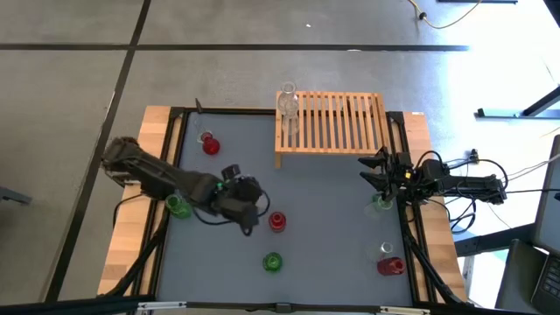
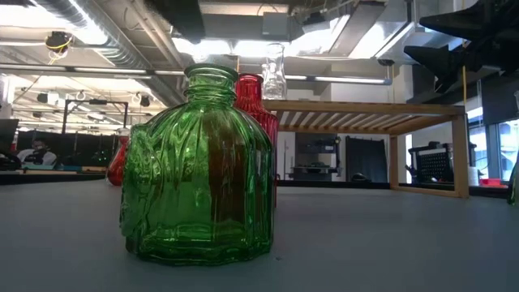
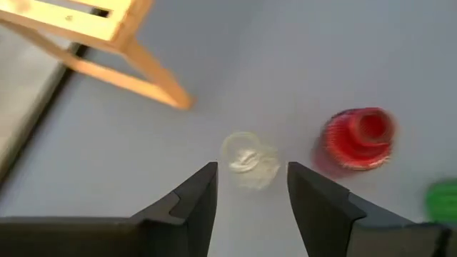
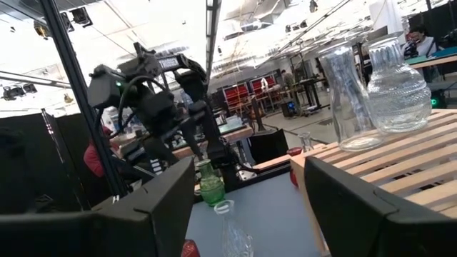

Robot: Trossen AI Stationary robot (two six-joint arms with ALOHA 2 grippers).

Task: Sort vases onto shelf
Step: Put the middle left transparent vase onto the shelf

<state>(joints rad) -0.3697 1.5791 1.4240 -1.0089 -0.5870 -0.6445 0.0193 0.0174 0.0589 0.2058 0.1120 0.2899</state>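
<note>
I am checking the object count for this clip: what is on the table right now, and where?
shelf: one, light wood, far side of the table.
clear vases on shelf: two, at its left end.
red vases: three; far left, centre, near right corner.
green vases: two; beside the left arm, near centre.
other clear vases: four, as far as shows; beside the far left red one, ahead of the left gripper, by the right gripper, beside the corner red one.
table: one, grey top.
left gripper: open, mid-table.
right gripper: open, right of the shelf.
</note>
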